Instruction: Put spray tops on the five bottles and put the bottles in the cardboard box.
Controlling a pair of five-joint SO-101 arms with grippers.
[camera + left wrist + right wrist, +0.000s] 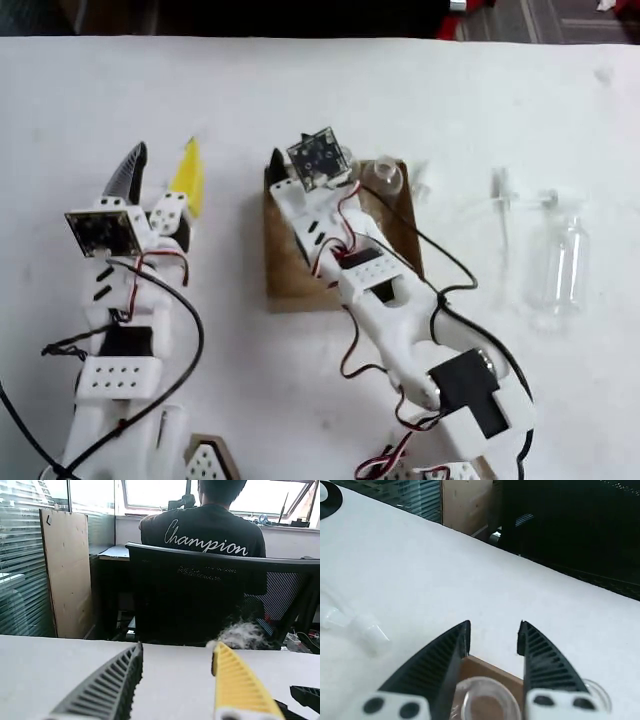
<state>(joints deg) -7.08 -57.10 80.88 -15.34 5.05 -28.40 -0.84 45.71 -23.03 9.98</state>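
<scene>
Cardboard box (pixel 285 272), clear bottle (pixel 382 178) upright inside, second bottle (pixel 565 262) lying outside

The right arm (pixel 390 300) lies over the box (pixel 285 280), blocking most of its opening; a bottle (pixel 382 177) stands in the far right corner. At right, spray tops (pixel 503 200) and a lying bottle (pixel 565 262) clutter the table (pixel 300 90); its far side lies bare.
</scene>
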